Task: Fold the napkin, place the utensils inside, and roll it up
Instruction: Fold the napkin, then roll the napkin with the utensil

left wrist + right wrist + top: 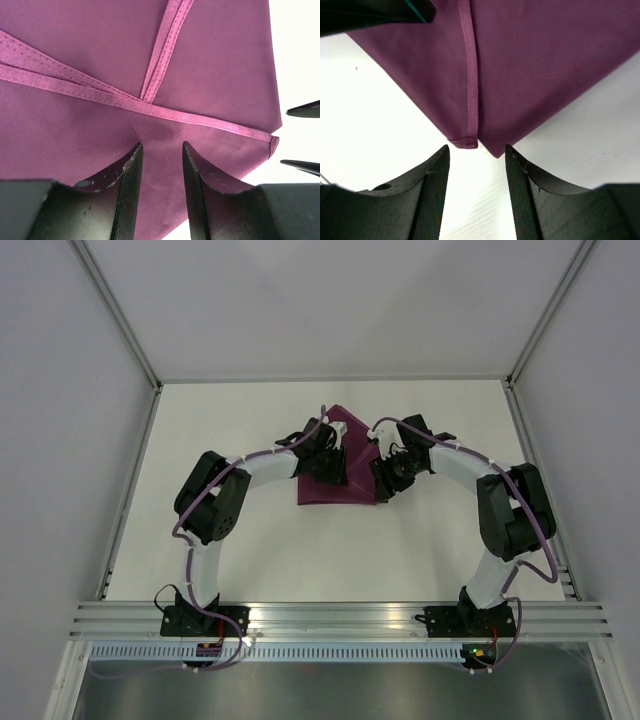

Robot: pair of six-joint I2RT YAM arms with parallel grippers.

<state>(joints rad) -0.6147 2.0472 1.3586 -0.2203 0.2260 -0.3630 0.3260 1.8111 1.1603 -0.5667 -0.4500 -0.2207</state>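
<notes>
- Left gripper [161, 146] sits low over the napkin [335, 488], jaws apart with bare cloth showing in the gap. Nothing pinched that I can see.
- And the other one?
- Right gripper [476, 148] is parted too, and empty. White table [450, 560] shows between its jaws, and a corner [492, 145] of the cloth lies just ahead of them.
- Where's the napkin lying, then?
- Middle of the table, toward the far side, between the two wrists. It's already doubled over somehow: from above there's a squarish near part with a pointed flap poking out at the far edge, and the left wrist view shows stitched hems [165, 45] crossing on top of the fabric.
- So they're folding?
- I'd say the fold is the step in hand, yes. I can't see any utensils, neither on the cloth nor on the table around it, so placing and rolling look a good way off.
- What next, you reckon?
- My guess is one of them takes an edge or that corner and carries it over to square the fold. The right one is lined up for it, but the cloth is thin and lies flat, so it would have to come down until its fingertips touch the table, then close on both layers rather than just the top one. The left could press the middle so nothing slides.
</notes>
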